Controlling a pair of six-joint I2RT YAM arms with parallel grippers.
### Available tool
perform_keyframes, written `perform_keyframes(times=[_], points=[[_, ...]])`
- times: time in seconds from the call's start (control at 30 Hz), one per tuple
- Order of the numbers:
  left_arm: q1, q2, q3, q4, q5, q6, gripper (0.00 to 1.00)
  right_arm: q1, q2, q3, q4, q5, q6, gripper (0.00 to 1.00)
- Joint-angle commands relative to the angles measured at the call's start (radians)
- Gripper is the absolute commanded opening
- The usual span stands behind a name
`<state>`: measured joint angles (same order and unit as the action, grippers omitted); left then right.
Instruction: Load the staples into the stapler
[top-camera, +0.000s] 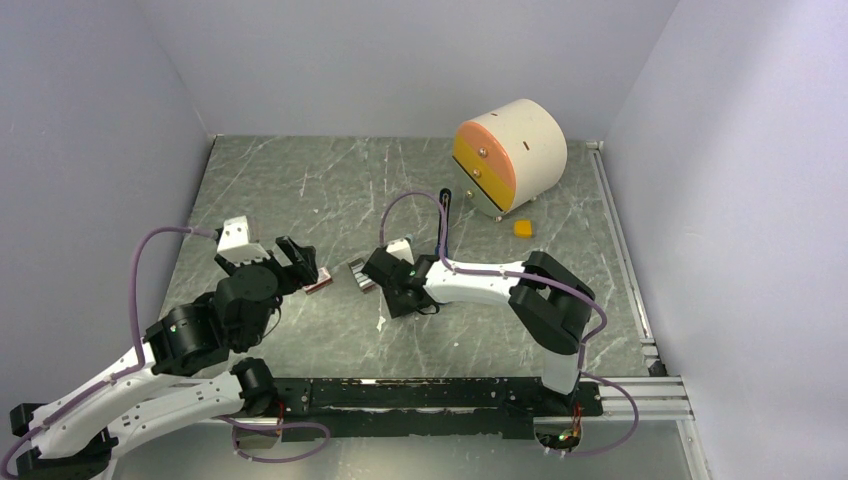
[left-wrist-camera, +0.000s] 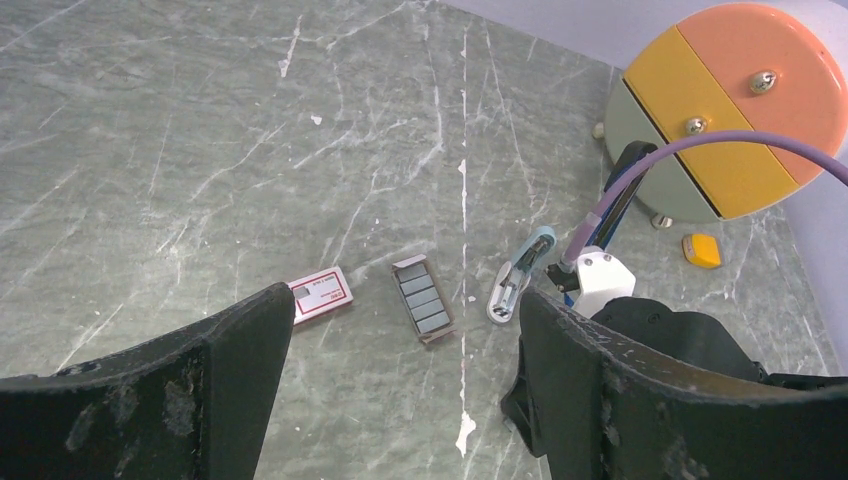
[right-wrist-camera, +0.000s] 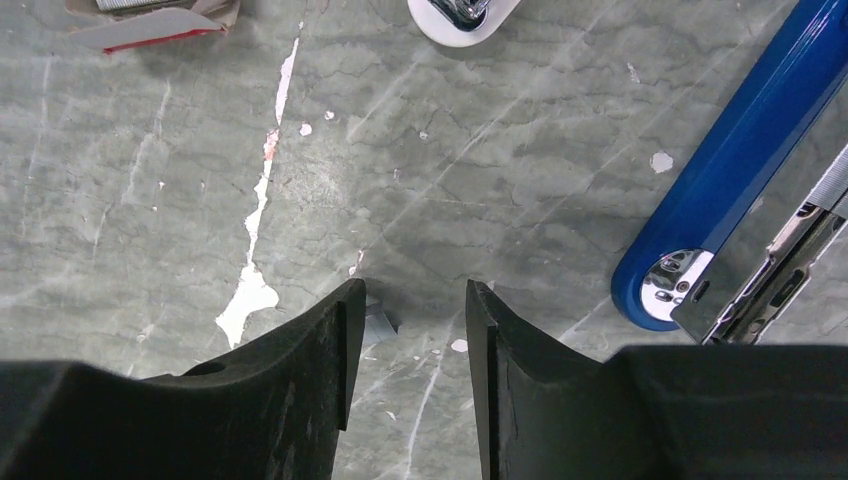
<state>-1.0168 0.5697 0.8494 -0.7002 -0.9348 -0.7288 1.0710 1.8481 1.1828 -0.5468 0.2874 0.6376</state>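
The staples (left-wrist-camera: 422, 298) are grey strips in an open cardboard tray on the table, also seen from above (top-camera: 360, 272). The blue stapler (right-wrist-camera: 740, 150) lies open, its metal magazine (right-wrist-camera: 775, 275) swung out beside it; in the left wrist view (left-wrist-camera: 612, 200) it lies behind a purple cable. My left gripper (left-wrist-camera: 405, 300) (top-camera: 300, 258) is open and empty, raised above the table with the tray showing between its fingers. My right gripper (right-wrist-camera: 413, 290) (top-camera: 400, 300) is open and empty, low over bare table left of the stapler's tip. A small grey piece (right-wrist-camera: 380, 322) lies by its left fingertip.
A red-and-white cardboard box (left-wrist-camera: 322, 295) lies left of the tray. A short pale-blue-and-white piece (left-wrist-camera: 515, 278) lies right of it. A round drawer unit (top-camera: 510, 155) with orange and yellow fronts stands at the back right, a small yellow block (top-camera: 522, 228) beside it. Walls enclose the table.
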Motion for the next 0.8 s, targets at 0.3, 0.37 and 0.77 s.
perform_keyframes(times=[0.3, 0.37, 0.77], points=[[0.004, 0.012, 0.001, 0.016, -0.001, 0.003, 0.87, 0.003, -0.007, -0.018, 0.008, 0.023, 0.058, 0.45], [0.003, 0.010, -0.002, 0.022, 0.000, 0.004, 0.87, 0.004, -0.006, -0.018, 0.009, 0.022, 0.060, 0.45], [0.004, 0.022, -0.003, 0.027, -0.001, 0.006, 0.87, 0.007, -0.011, -0.039, -0.021, -0.030, 0.007, 0.45]])
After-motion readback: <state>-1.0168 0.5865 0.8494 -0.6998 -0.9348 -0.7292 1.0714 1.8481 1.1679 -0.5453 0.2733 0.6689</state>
